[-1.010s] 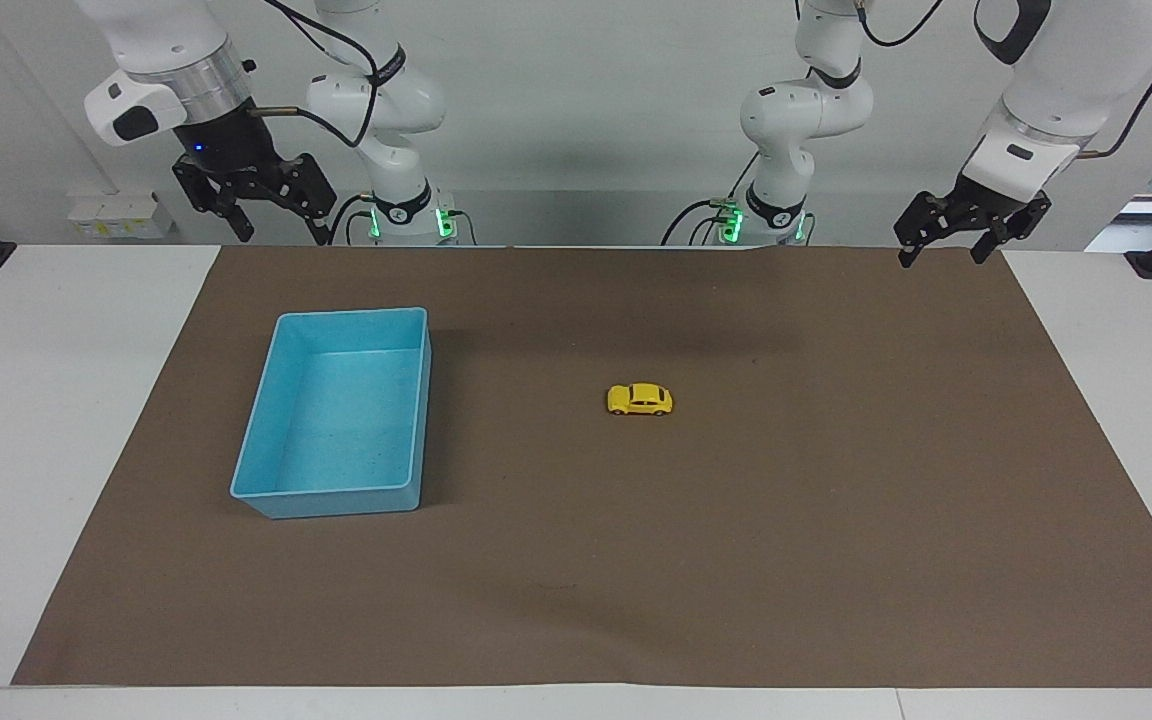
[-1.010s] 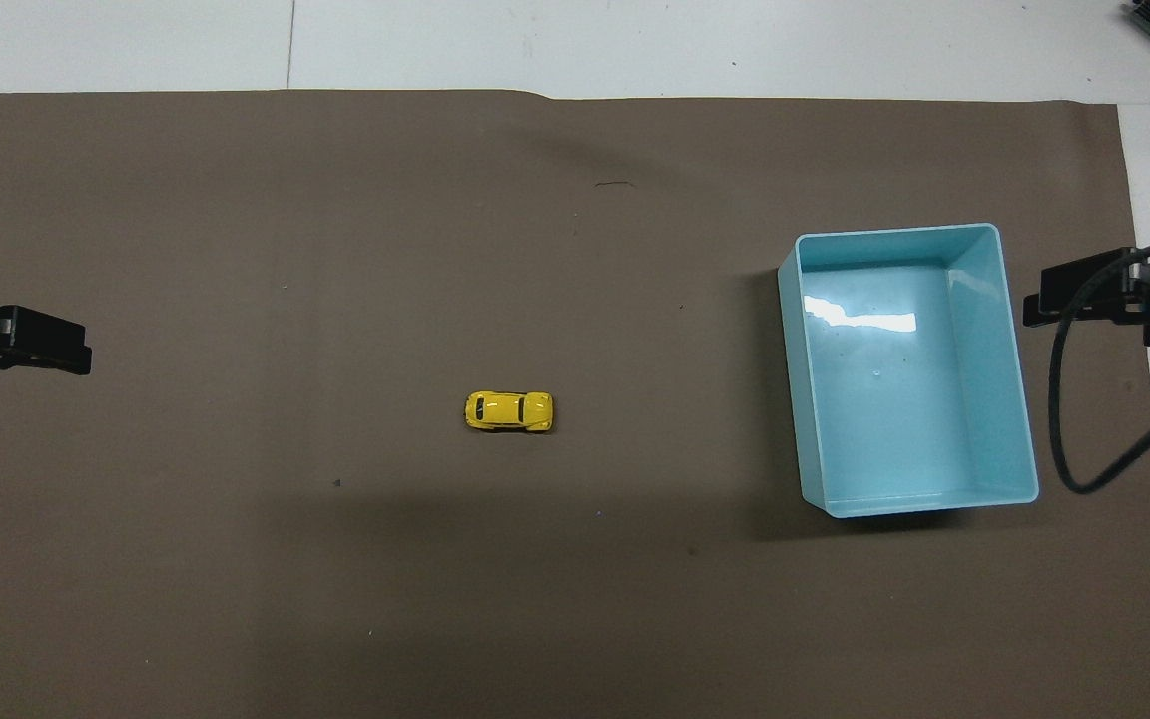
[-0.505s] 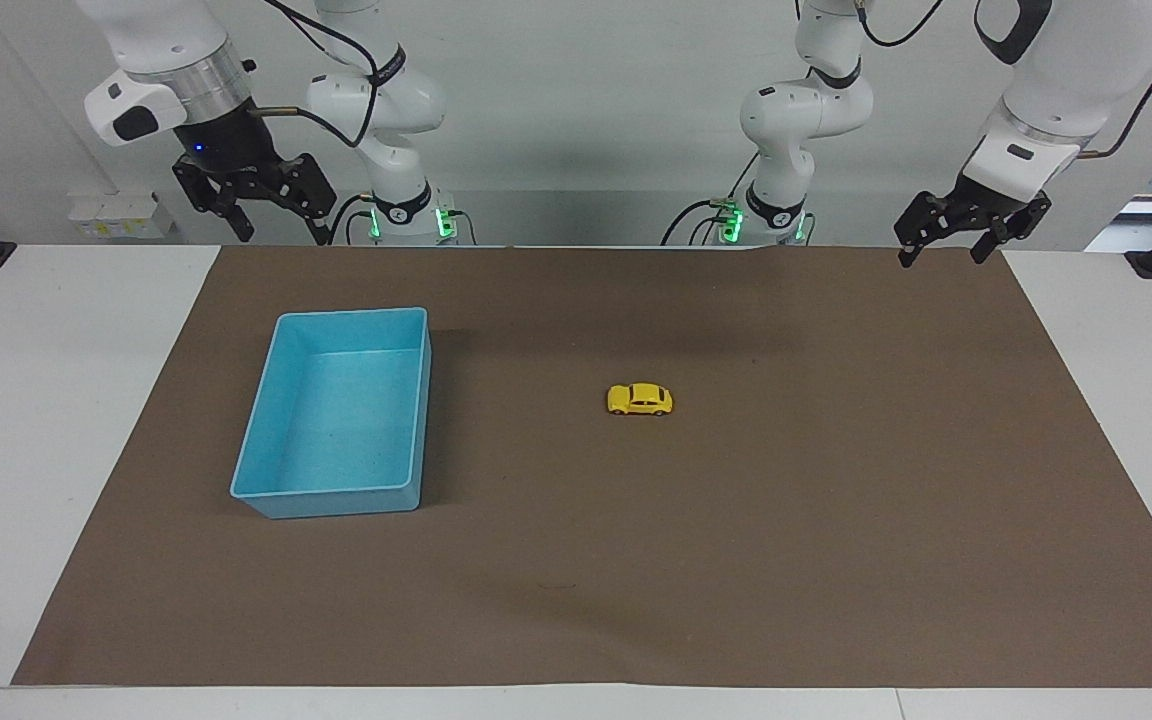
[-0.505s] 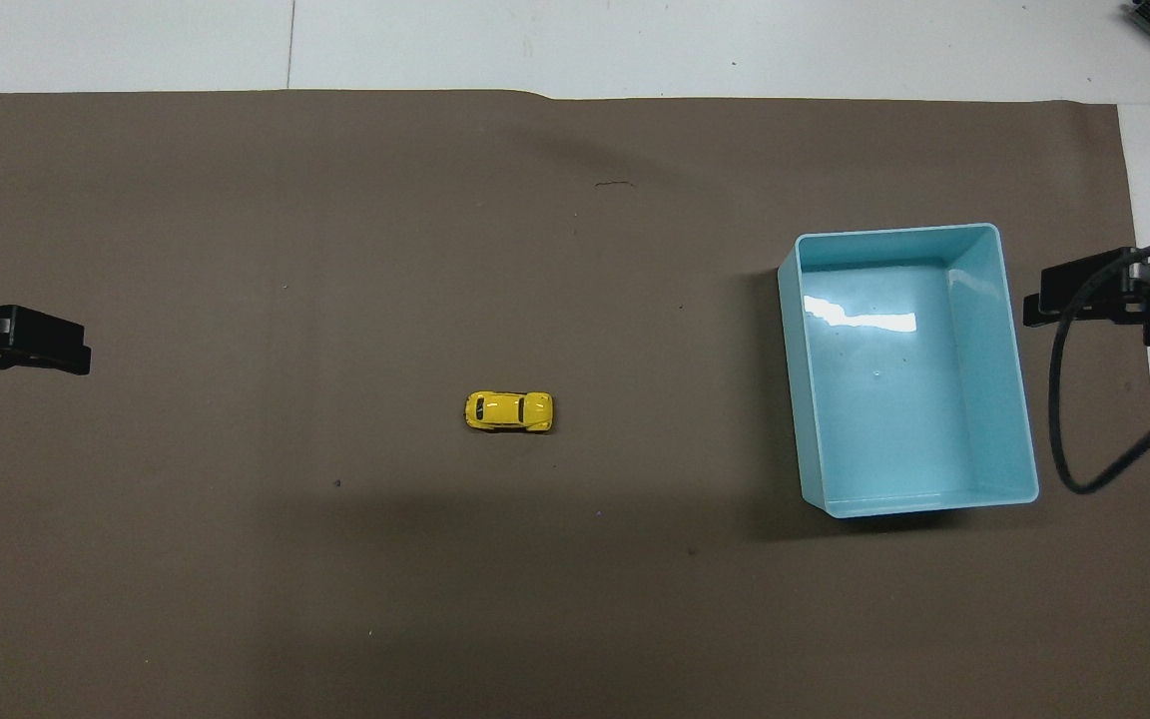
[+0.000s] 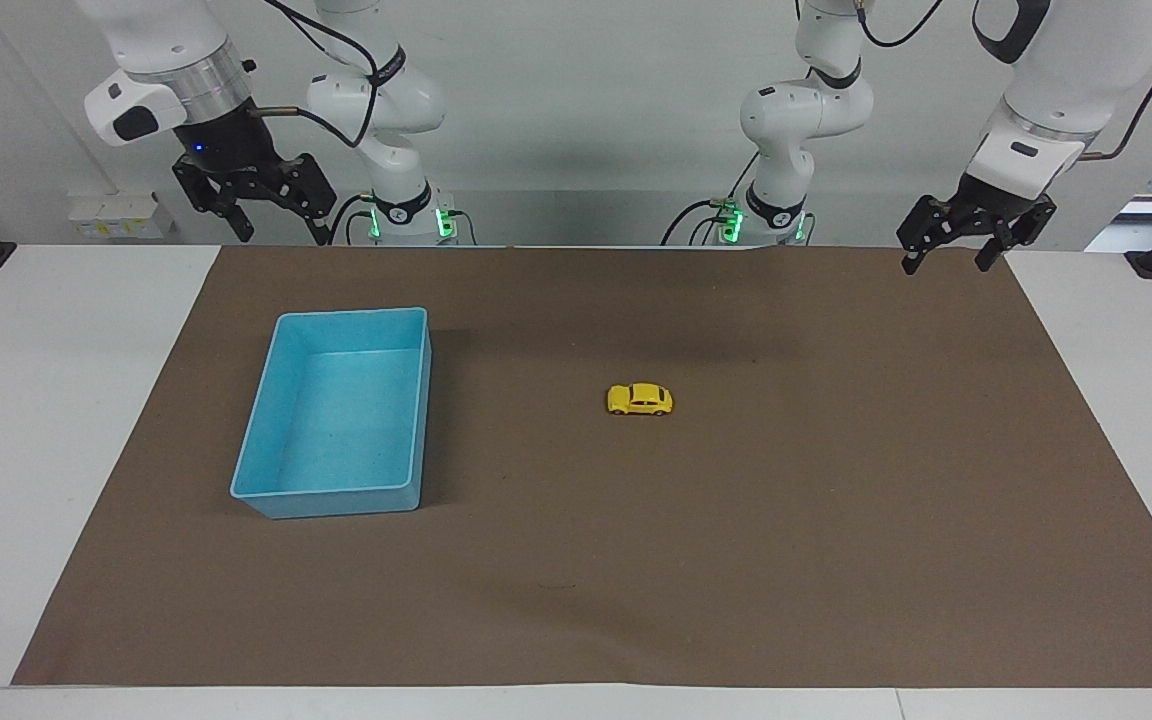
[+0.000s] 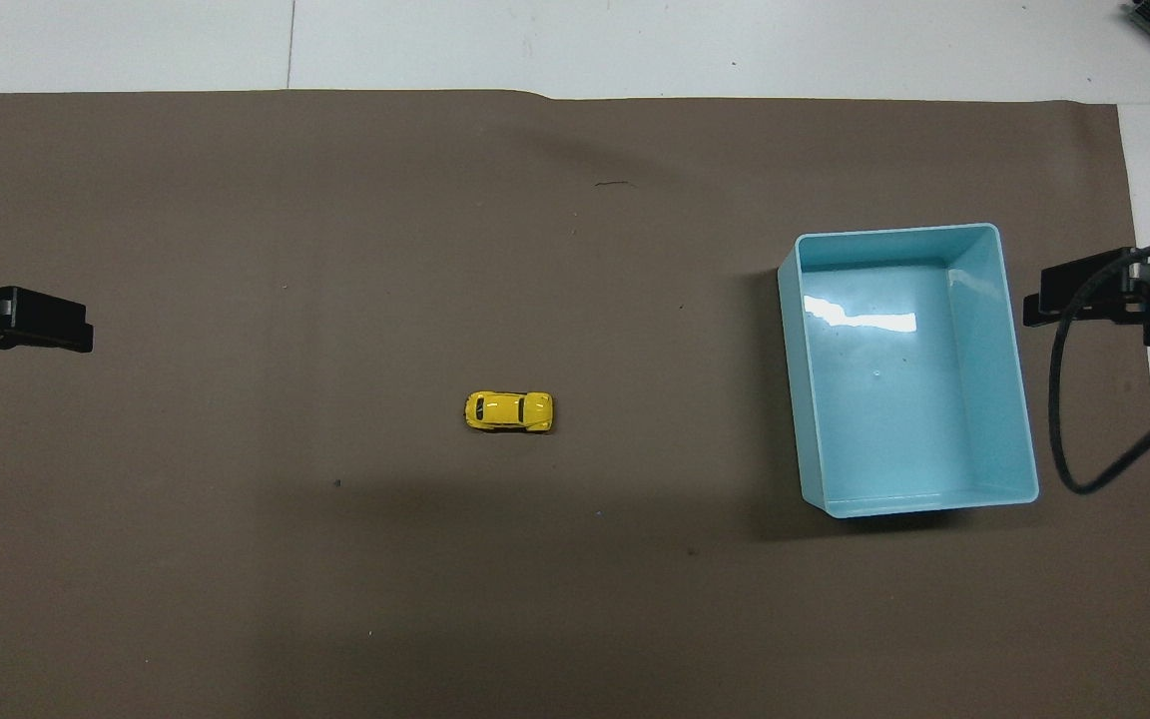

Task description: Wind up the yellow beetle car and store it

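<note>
Plainly, the yellow beetle car [image 5: 640, 400] sits alone mid-mat, well apart from the blue bin [image 5: 266, 470]. Left gripper [image 5: 947, 256] and right gripper [image 5: 281, 233] hover at the worktop's robot edge, jaws wide and empty, awaiting pickup.

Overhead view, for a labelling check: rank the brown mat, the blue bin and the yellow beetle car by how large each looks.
1. brown mat, by far the largest.
2. blue bin, resting on it.
3. yellow beetle car, far smaller than the bin.
</note>
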{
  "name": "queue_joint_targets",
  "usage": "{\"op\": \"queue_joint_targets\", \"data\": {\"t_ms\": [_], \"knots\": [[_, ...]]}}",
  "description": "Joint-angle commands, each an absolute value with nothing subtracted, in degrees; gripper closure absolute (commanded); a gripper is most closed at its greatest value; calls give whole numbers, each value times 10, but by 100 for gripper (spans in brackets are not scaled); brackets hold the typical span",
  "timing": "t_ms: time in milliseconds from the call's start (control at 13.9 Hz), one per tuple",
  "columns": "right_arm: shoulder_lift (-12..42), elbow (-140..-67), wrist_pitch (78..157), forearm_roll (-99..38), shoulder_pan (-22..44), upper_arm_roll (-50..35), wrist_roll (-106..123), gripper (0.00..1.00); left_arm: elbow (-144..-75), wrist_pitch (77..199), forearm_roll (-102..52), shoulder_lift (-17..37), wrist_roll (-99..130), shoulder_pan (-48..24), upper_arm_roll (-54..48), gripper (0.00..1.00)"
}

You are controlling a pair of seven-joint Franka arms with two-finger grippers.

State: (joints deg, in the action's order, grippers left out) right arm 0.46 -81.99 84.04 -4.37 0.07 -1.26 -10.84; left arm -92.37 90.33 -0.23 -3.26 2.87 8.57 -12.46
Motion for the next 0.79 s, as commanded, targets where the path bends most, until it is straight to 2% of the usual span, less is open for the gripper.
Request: {"op": "queue_joint_targets", "data": {"t_ms": [0,721], "knots": [[2,-818,838,-59,-3,-12,-120,0,-920,911,-9,-30,10,75,-126,0],[2,-818,838,-60,-3,-12,-119,0,-930,907,-14,-33,-392,73,-125,0]]}}
